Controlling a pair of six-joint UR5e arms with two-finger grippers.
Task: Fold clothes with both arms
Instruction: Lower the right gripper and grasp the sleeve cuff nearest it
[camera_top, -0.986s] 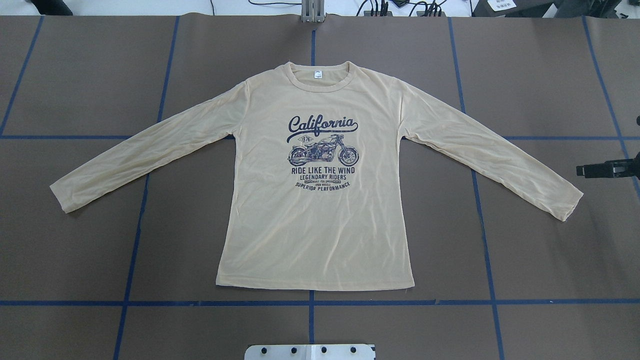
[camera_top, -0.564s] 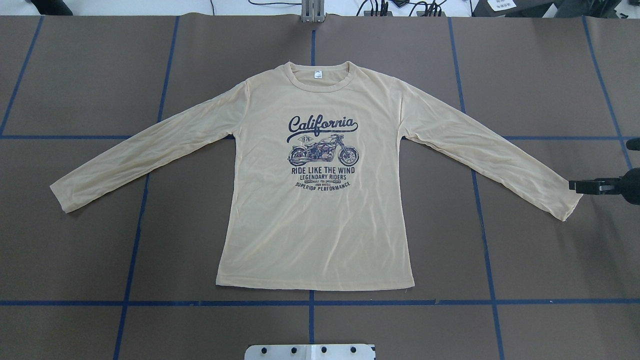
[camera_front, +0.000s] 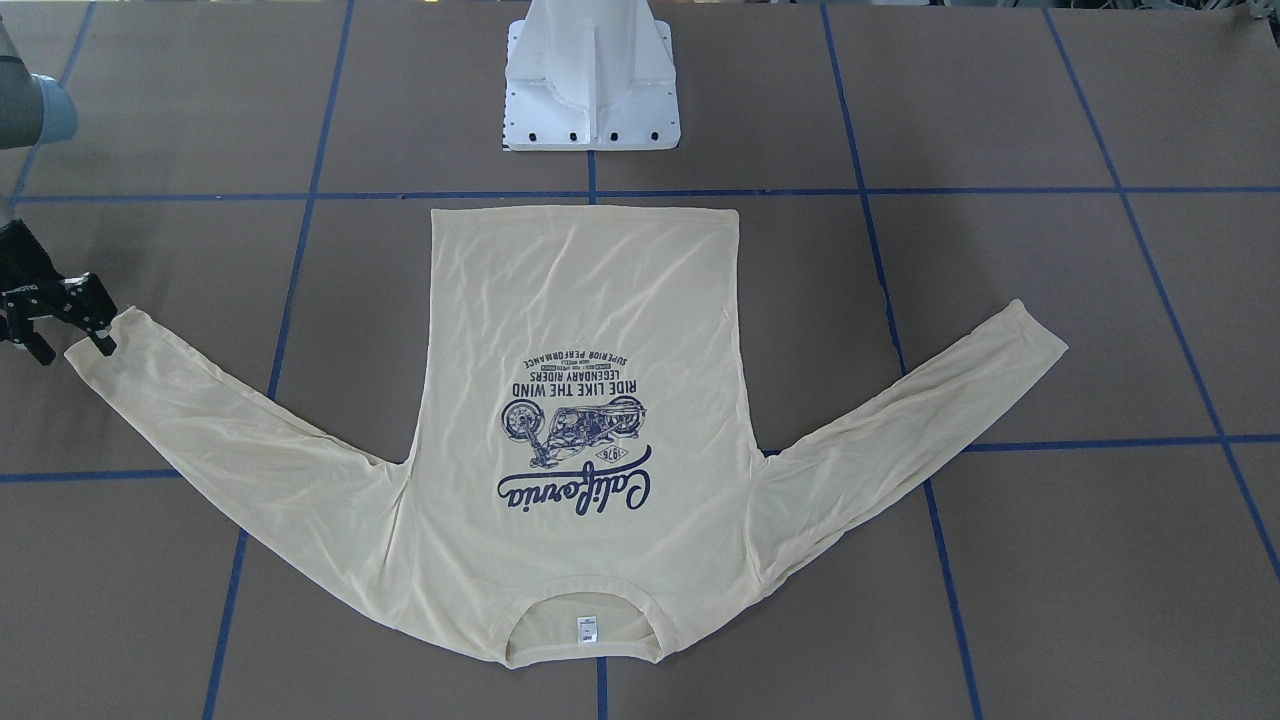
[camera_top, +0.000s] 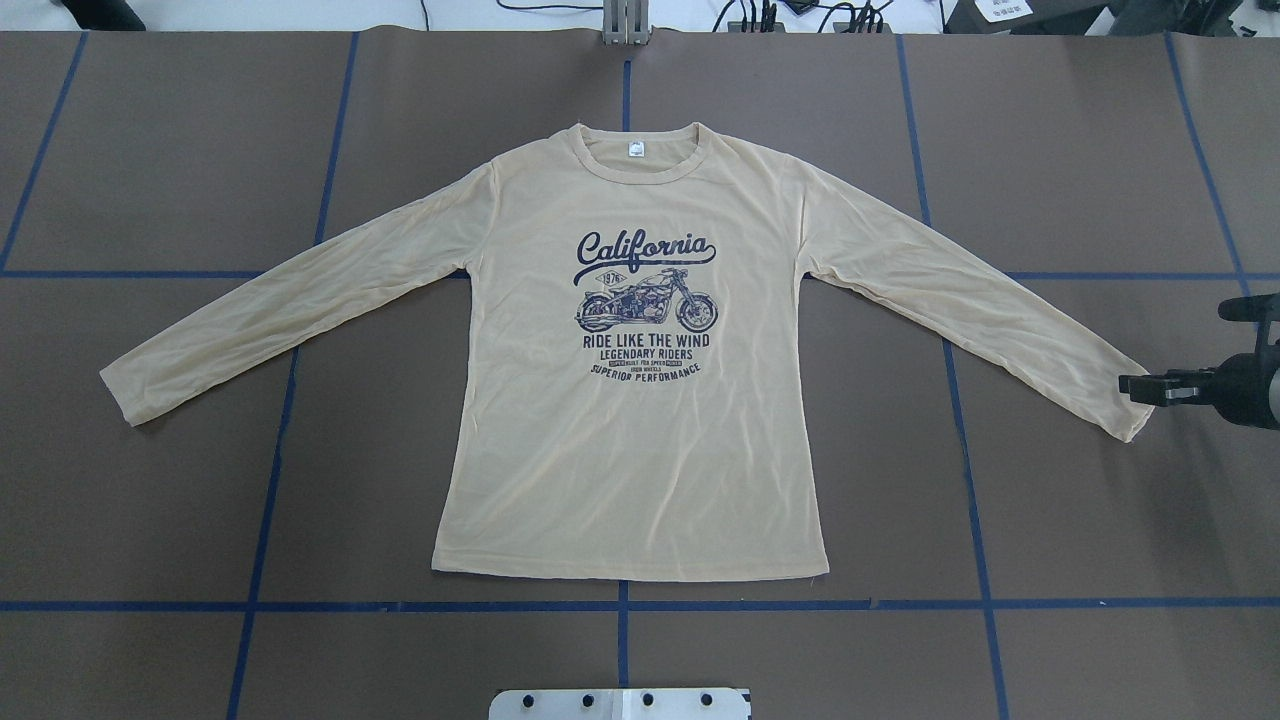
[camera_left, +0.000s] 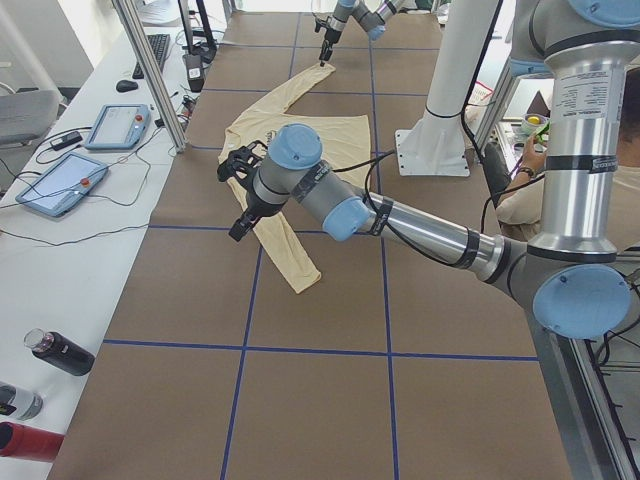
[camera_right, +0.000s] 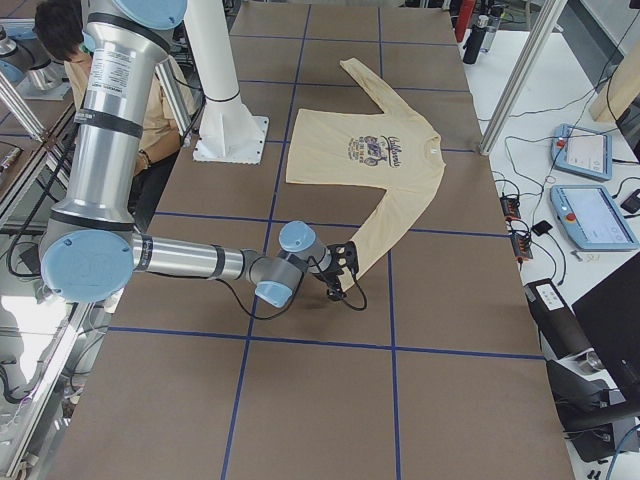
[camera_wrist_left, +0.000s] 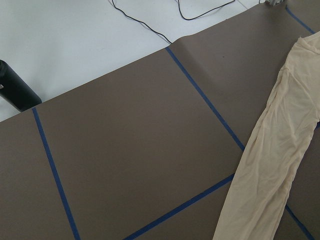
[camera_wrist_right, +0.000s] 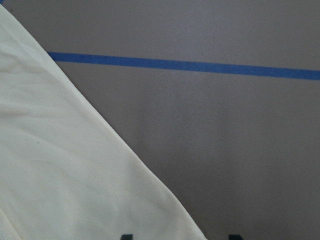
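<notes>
Robotics lab or test cell, no home or shop. Bolted onto a wide table (camera_top: 150, 150), a white pedestal (camera_front: 592, 80) with two jointed industrial arms reaching out from it: left arm (camera_left: 400, 215), right arm (camera_right: 190, 258). Spread in front of the pedestal, brown sheeting marked off in squares with blue tape (camera_top: 800, 604). Across the table from the pedestal, a white bench with teach pendants (camera_left: 125, 125), trailing cables (camera_top: 765, 14) and aluminium frame posts (camera_left: 150, 70). Well off to the pedestal's left, on that bench, drink bottles (camera_left: 60, 352). Behind the pedestal, a seated person (camera_right: 160, 110).
</notes>
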